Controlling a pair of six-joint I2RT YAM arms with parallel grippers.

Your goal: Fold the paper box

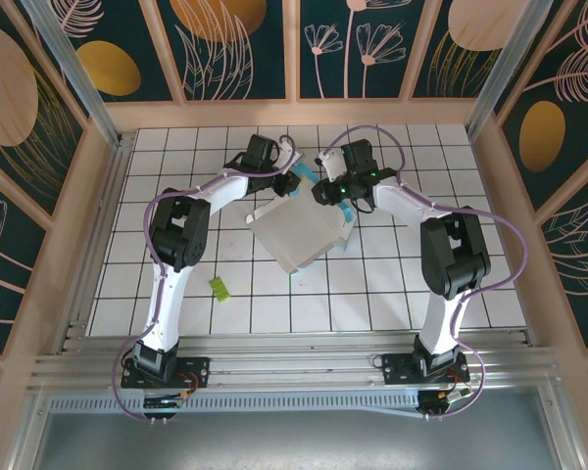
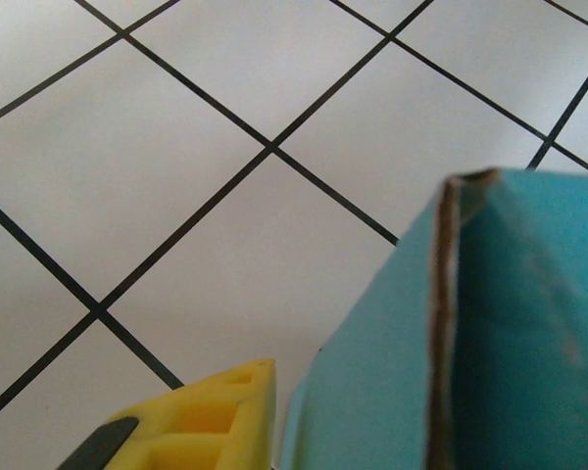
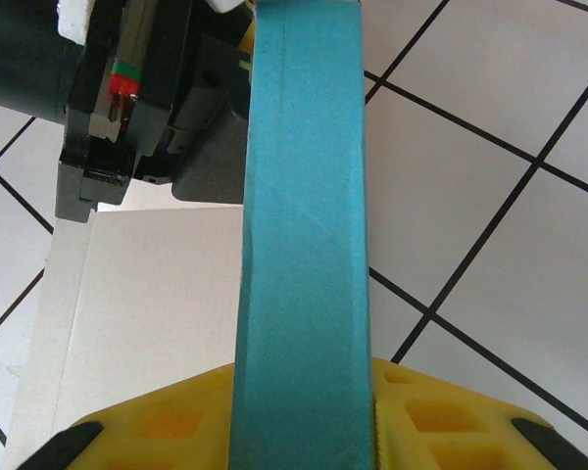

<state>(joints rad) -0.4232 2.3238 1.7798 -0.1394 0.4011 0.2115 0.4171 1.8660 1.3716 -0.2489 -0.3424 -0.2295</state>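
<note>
Both arms meet at the paper box, which lies a little beyond the middle of the white tiled tabletop.

The box is spread with its pale inside facing up and its teal flaps raised along the far edge. The right end effector is narrowed onto one upright teal flap. In the right wrist view the flap runs up between the yellow fingers, which touch both its sides. The left end effector sits at the box's far left corner. Its wrist view shows one yellow finger just beside a creased teal corner, and the left gripper is nearly closed. A small yellow-green scrap lies apart on the near left.
</note>
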